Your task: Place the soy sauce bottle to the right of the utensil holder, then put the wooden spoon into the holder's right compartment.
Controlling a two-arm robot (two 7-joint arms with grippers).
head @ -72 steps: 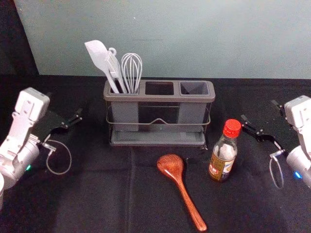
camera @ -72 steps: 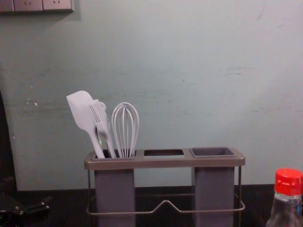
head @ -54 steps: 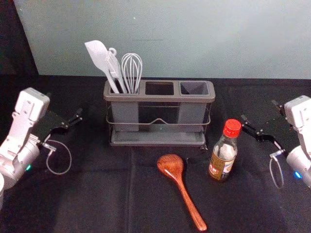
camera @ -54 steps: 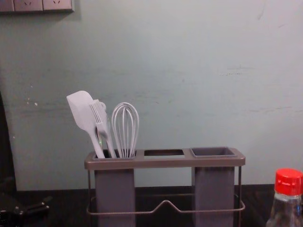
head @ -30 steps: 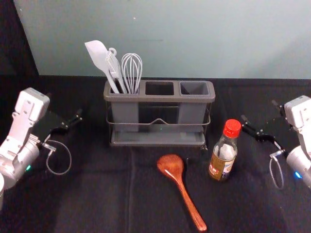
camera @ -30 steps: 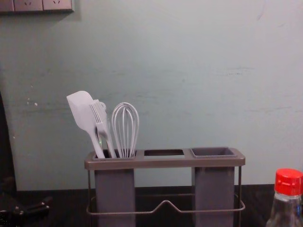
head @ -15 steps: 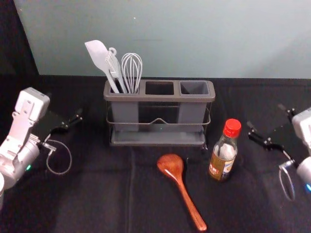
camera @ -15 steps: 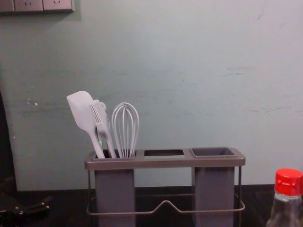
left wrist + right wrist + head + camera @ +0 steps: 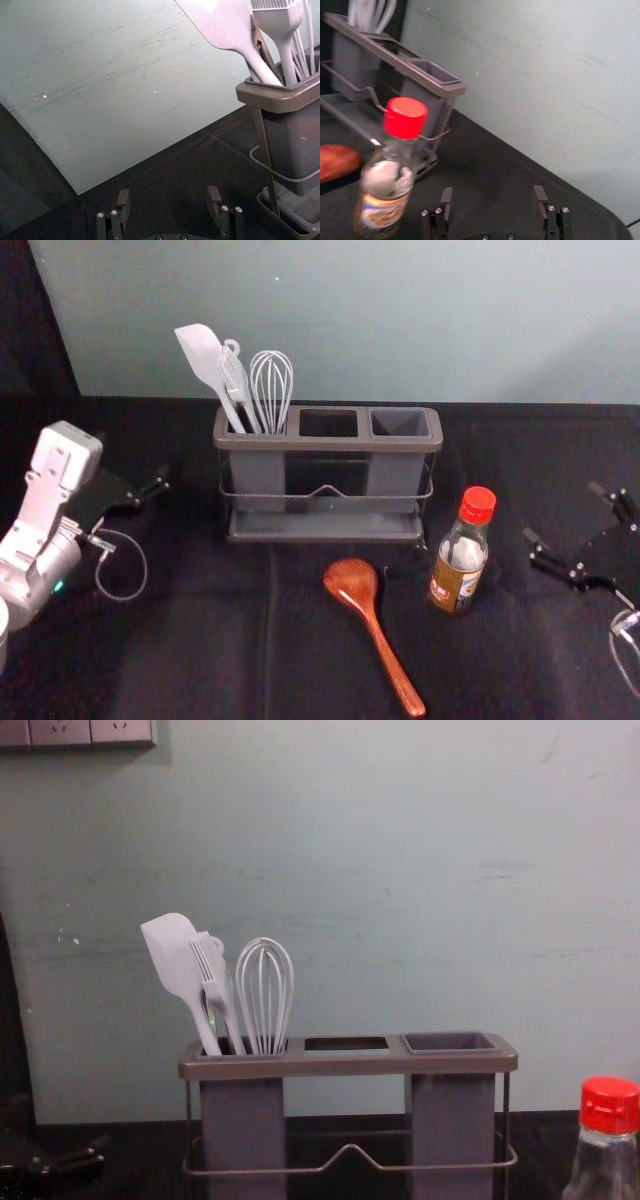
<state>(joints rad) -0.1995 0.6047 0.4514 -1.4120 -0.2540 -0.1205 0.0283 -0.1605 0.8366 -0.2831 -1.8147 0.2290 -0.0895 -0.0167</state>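
Hovering by the tabletop's (image 9: 540,660) right edge, my right gripper (image 9: 563,512), fingers apart, could topple the soy sauce bottle (image 9: 460,562) — near the utensil holder's (image 9: 330,444) front right corner — through a skewed approach. My spread left gripper (image 9: 168,194) idles toward the left edge.

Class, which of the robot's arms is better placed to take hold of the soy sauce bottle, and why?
Probably the right. Its gripper, jaws open, is off the bottle's right side with nothing between them. The left gripper is beyond the utensil holder, on the far side from the bottle.
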